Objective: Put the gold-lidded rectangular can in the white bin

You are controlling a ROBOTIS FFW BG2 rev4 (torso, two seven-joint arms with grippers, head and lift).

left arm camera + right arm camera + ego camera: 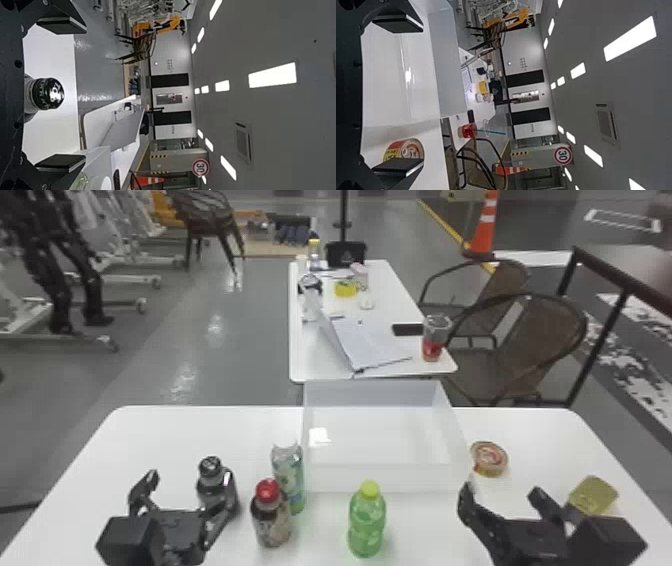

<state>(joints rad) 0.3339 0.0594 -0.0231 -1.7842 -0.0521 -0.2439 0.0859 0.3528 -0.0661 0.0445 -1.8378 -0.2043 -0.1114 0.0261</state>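
Lab or robotics workshop, open-plan: black robot legs [65, 265] by wheeled white frames [120, 280], glossy grey floor [200, 340]. Long ceiling lights [273, 75], an orange-and-white cone [483, 225], a round speed-limit sign [563, 155] (indoors, yes), plus wicker chairs [520, 340] beside a white table [315, 360].

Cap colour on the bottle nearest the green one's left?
Red: the cap shows best in the head view.
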